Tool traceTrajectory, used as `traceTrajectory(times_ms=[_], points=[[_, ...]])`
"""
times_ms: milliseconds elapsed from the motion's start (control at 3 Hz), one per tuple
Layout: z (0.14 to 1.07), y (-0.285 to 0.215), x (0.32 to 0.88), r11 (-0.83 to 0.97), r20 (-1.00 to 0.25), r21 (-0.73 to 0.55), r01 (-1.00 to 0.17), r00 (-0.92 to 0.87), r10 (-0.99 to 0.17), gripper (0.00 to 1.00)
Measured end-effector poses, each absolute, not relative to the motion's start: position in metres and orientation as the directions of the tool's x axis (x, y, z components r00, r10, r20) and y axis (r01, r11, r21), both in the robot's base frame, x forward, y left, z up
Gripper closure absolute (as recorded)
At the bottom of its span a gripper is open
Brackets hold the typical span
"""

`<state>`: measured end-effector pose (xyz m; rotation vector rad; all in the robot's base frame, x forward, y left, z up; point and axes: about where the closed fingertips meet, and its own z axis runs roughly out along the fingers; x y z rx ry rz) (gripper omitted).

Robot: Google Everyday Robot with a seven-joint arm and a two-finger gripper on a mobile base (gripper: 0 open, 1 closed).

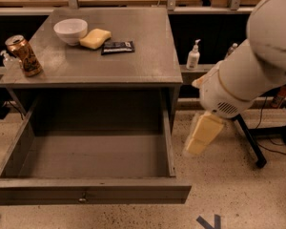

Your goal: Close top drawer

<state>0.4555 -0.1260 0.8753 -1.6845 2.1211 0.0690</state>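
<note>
The top drawer of the grey cabinet is pulled far out toward me. Its long flat front panel has a small knob at its middle, and its grey interior holds nothing. My gripper hangs from the white arm at the right. It sits just right of the drawer's right side wall, above the floor, and touches nothing.
The cabinet top holds a white bowl, a yellow sponge, a dark packet and a can. Two bottles stand on a shelf behind. A black stand leg is on the speckled floor at right.
</note>
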Motion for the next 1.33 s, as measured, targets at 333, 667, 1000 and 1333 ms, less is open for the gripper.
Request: traceTrajectory(times_ms=[333, 667, 1000, 1333], points=[[0.860, -0.116, 0.457, 0.258, -0.366, -0.233, -0.938, -0.161, -0.917, 0.00], [0.853, -0.107, 0.458, 0.223, -0.338, -0.215, -0.951, -0.142, -0.930, 0.00], [0.805, -0.062, 0.453, 0.132, -0.287, -0.205, -0.970, -0.069, -0.955, 0.00], [0.759, -0.035, 0.446, 0.081, -0.207, -0.261, -0.962, -0.026, -0.978, 0.00]])
